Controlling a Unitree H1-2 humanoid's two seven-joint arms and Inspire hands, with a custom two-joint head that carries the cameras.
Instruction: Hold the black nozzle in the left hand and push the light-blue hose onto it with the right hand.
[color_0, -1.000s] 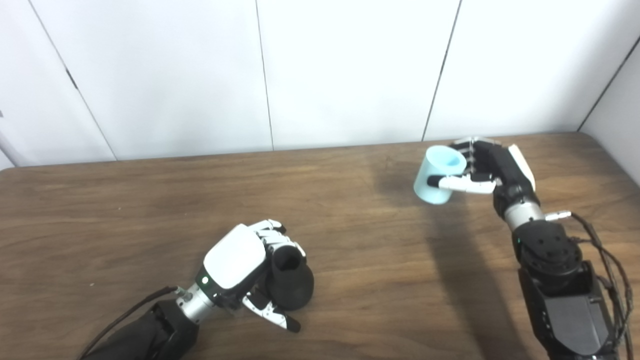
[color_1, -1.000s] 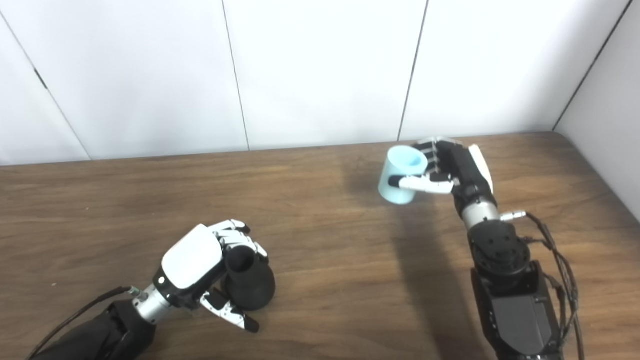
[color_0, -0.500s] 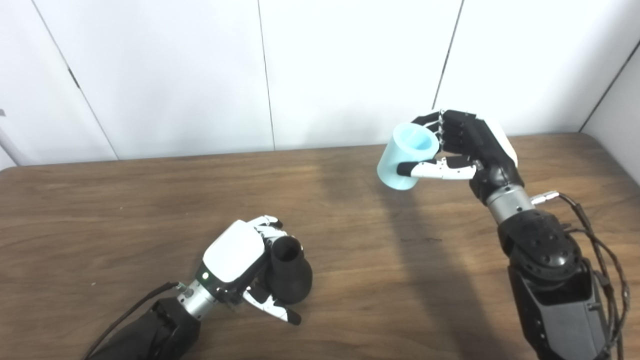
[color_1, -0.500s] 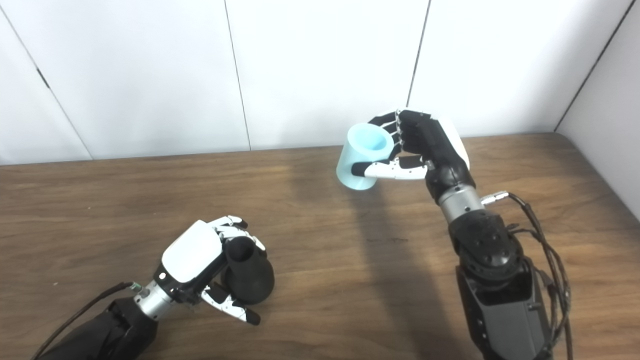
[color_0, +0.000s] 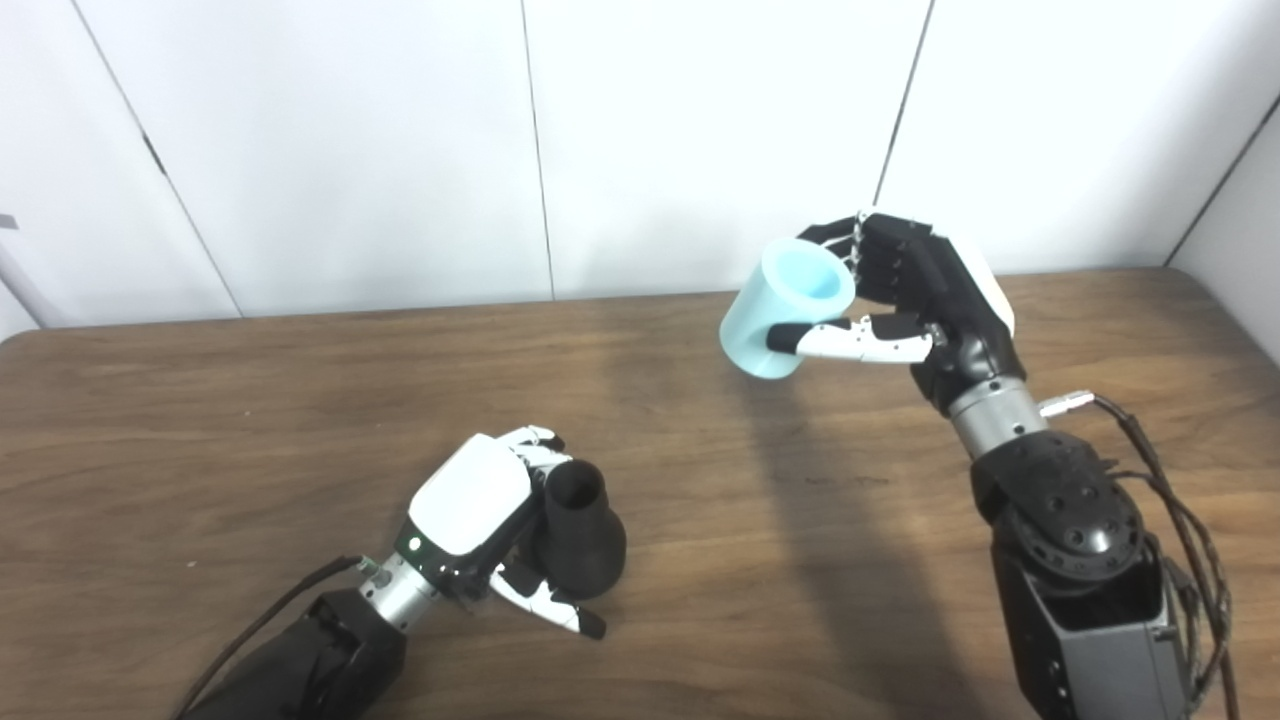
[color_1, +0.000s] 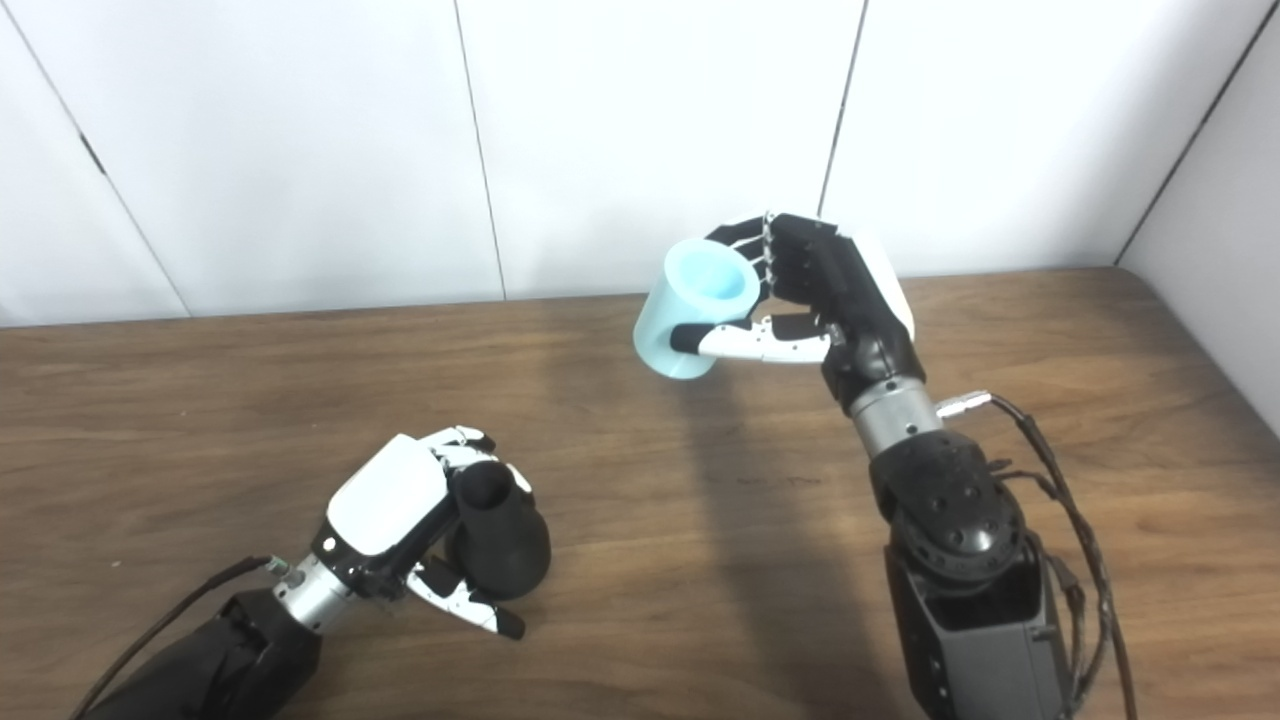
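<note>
You are holding the light-blue hose in your right hand, with the thumb across its front and the fingers wrapped behind it. It is in the air above the far part of the desk, tilted, with its open end facing up and toward the camera. I am judging it to be a short, light piece, probably a bit soft in the wall, so a hard squeeze may be making the mouth oval; a grip around the middle of the body is leaving both ends free.

Your left hand is closed around the black nozzle, which is sitting low, near the desk at the front left, with the narrow neck pointing up and the wide flared base below. The nozzle looks stiff and smooth; a hold at the flared base is leaving the neck free for the hose.

Compared with one second ago, the right hand is now higher and further to the left, nearer to the nozzle, but the two parts are well apart. The left hand and nozzle are staying almost where they were.
</note>
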